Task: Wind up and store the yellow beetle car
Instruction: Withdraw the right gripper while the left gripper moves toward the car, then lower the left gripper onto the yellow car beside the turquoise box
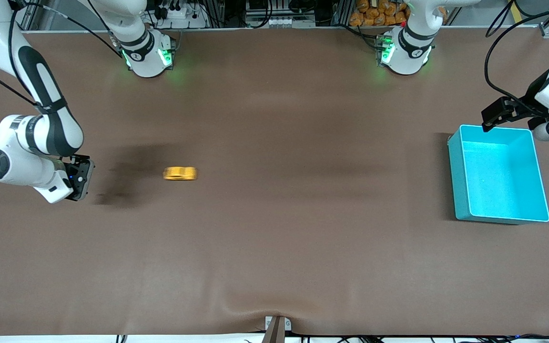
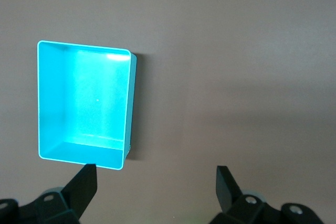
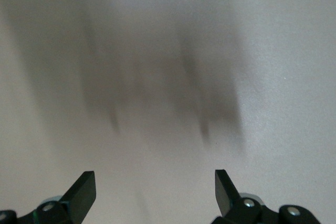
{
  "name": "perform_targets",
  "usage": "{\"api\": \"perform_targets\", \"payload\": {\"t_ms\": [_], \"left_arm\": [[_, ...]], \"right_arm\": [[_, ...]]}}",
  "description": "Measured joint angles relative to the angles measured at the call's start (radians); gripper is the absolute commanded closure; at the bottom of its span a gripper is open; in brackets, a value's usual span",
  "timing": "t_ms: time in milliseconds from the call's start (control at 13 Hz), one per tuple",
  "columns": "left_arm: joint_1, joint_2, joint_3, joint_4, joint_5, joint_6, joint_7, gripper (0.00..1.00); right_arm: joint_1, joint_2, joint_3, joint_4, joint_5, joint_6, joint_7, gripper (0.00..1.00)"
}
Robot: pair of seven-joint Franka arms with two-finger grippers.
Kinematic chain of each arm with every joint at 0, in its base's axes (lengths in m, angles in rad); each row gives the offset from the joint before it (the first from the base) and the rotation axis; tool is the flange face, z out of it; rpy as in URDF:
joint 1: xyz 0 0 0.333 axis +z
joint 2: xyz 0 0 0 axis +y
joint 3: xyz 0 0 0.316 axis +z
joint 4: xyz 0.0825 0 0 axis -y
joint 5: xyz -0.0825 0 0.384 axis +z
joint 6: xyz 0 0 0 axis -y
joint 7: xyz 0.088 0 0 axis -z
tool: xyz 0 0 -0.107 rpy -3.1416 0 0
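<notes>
The yellow beetle car (image 1: pixel 180 173) stands on the brown table, its outline smeared lengthwise; neither wrist view shows it. My right gripper (image 1: pixel 84 178) hangs low over the table at the right arm's end, a short way from the car and apart from it. It is open, with only bare table between its fingers (image 3: pixel 84 187). My left gripper (image 1: pixel 496 116) is open and holds nothing; it hovers by the teal bin (image 1: pixel 456 181) at the edge toward the robots' bases. The left wrist view shows the bin (image 2: pixel 127 103) with nothing in it, just past one fingertip (image 2: pixel 86 179).
A dark shadow (image 1: pixel 127 174) lies on the table between the right gripper and the car. The brown mat (image 1: pixel 303 214) stretches bare between the car and the bin. A small clamp (image 1: pixel 277 328) sits at the table edge nearest the front camera.
</notes>
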Motion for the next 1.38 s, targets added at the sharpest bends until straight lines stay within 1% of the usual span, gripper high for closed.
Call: {"api": "perform_targets", "payload": {"t_ms": [383, 766, 920, 996, 1150, 1303, 1380], "left_arm": [[0.000, 0.002, 0.000, -0.002, 0.000, 0.000, 0.000, 0.00], [0.000, 0.003, 0.000, -0.008, 0.000, 0.000, -0.001, 0.00], [0.000, 0.007, 0.000, -0.011, 0.000, 0.000, -0.001, 0.00], [0.000, 0.009, 0.000, -0.012, 0.000, 0.000, -0.001, 0.00], [-0.001, 0.016, 0.000, -0.014, 0.000, 0.000, -0.001, 0.00], [-0.001, 0.019, 0.000, -0.015, 0.000, 0.000, -0.002, 0.00], [-0.001, 0.020, 0.000, -0.015, 0.000, 0.000, -0.002, 0.00]], "right_arm": [[-0.043, 0.008, 0.000, 0.003, 0.013, -0.001, -0.001, 0.00], [-0.050, 0.008, 0.000, 0.008, 0.045, -0.001, -0.009, 0.00], [-0.052, 0.008, 0.000, 0.027, 0.057, -0.009, -0.008, 0.00], [-0.052, 0.007, 0.000, 0.060, 0.091, -0.051, -0.008, 0.00], [-0.052, 0.003, 0.002, 0.199, 0.172, -0.242, 0.003, 0.00], [-0.047, -0.009, 0.012, 0.367, 0.199, -0.431, 0.097, 0.00], [-0.036, -0.021, 0.018, 0.434, 0.205, -0.499, 0.161, 0.00]]}}
